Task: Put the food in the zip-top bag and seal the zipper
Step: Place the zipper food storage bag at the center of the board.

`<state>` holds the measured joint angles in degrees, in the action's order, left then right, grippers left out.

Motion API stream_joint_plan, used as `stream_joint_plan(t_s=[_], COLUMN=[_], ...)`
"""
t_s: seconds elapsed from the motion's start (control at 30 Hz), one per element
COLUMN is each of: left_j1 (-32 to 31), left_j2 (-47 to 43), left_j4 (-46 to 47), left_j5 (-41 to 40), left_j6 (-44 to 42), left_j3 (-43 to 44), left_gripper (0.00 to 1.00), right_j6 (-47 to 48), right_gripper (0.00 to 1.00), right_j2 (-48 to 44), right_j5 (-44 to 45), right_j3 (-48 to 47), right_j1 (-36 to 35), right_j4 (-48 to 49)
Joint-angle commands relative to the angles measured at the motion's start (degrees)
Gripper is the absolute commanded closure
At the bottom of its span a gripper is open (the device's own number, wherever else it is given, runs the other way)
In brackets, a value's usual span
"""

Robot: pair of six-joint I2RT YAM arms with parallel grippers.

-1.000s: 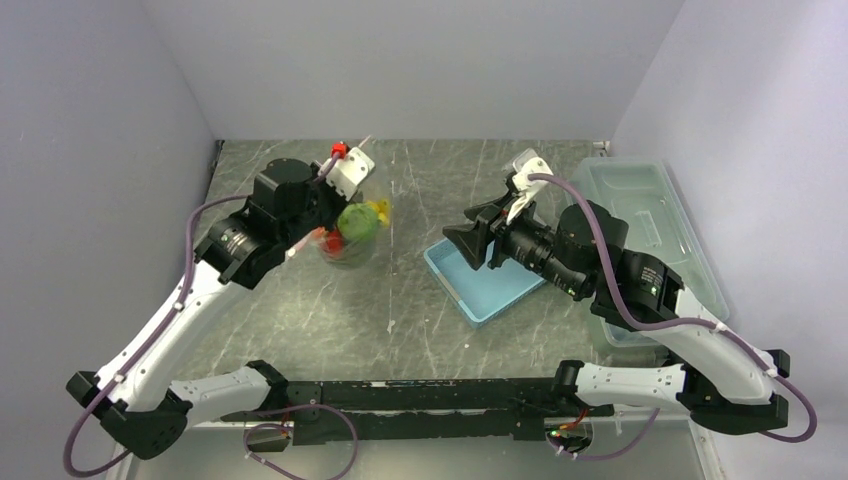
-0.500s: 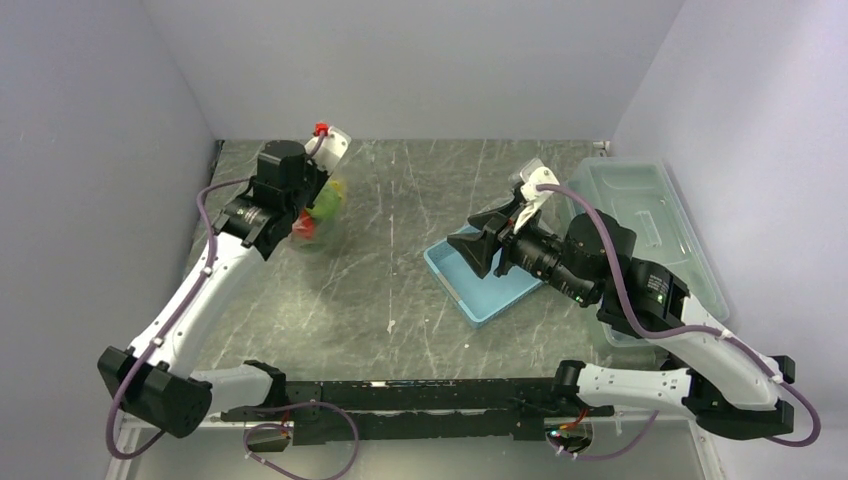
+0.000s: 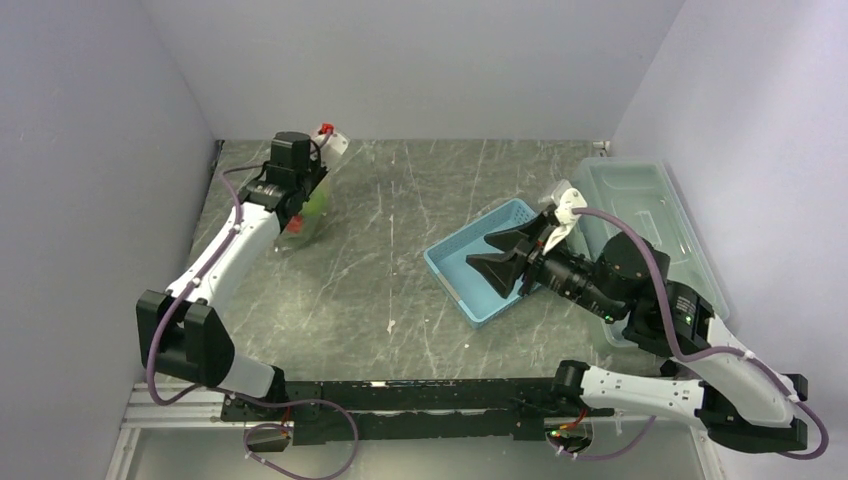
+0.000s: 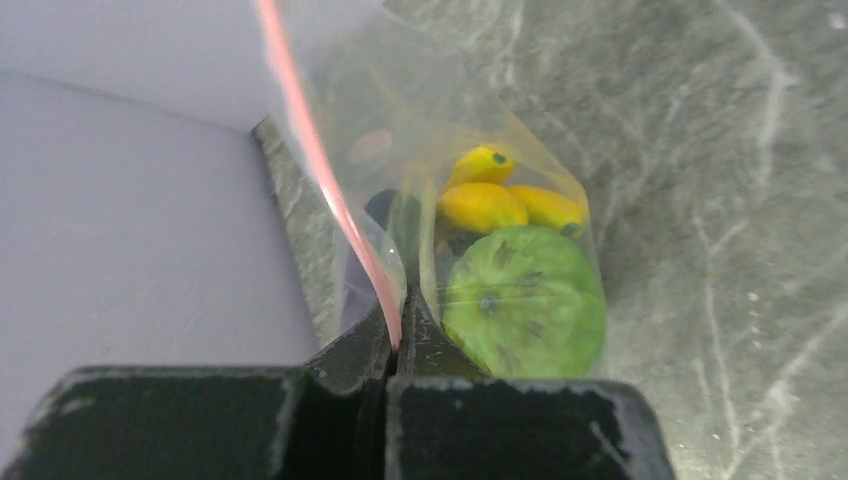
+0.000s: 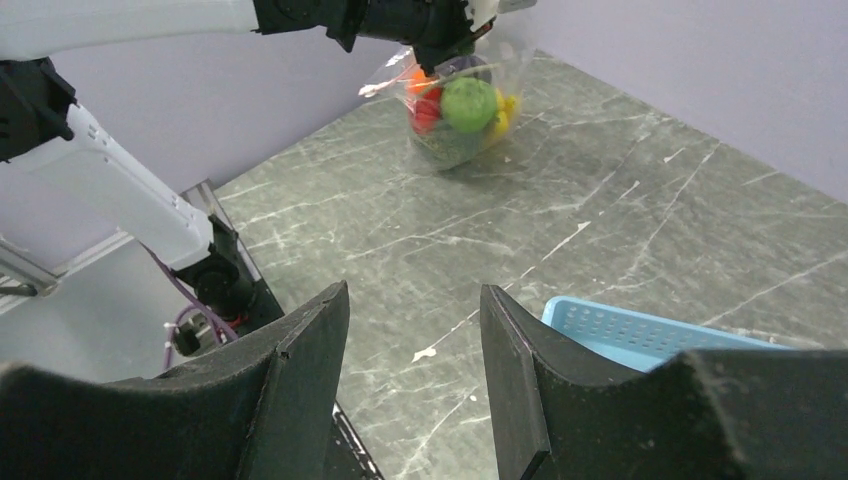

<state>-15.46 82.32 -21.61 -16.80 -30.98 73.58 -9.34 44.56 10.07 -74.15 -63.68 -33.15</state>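
The clear zip-top bag (image 4: 520, 170) hangs at the table's far left, close to the left wall. Inside it lie three small yellow pieces of food, a round green vegetable (image 4: 525, 300) and some red-orange pieces (image 5: 425, 100). My left gripper (image 4: 398, 335) is shut on the pink zipper (image 4: 320, 170) at the bag's mouth, holding the zip-top bag (image 3: 303, 215) from above. My right gripper (image 3: 482, 253) stands open and empty over the blue basket, far from the bag. In the right wrist view the right gripper (image 5: 415, 295) points across the table at the zip-top bag (image 5: 455, 115).
A light-blue basket (image 3: 455, 285) sits right of the table's middle. A large clear lidded box (image 3: 650, 200) stands along the right wall. A small white scrap (image 3: 390, 326) lies on the marble top. The left wall is close to the bag.
My left arm has swung the bag left and back toward the far-left corner. My right gripper has drawn back to the right and nearer, over the basket.
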Motion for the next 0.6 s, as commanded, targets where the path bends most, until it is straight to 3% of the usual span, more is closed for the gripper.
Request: stream_joint_plan(t_s=[0.0,0.27,0.57], left_j1=[-2.1,-14.7,-22.4], left_j2=[-1.7,-3.1,-10.6], left_j4=[4.1,2.4,-1.5], left_j5=[8.2,8.5,13.0], left_j6=[3.4,8.9,16.6], left_j3=[-0.7,-7.4,-14.8], left_gripper=[1.0,1.0,1.0], right_j6=[-1.8,-2.4,-2.8], right_gripper=[0.46,0.46,0.46], right_j2=[-3.1,-4.8,-4.5], right_j5=[-0.7,-1.0,-1.2], right_j3=[1.7,1.9,2.1], right_j1=[0.1,0.1,0.2], right_j4=[0.2,-1.9,-3.1])
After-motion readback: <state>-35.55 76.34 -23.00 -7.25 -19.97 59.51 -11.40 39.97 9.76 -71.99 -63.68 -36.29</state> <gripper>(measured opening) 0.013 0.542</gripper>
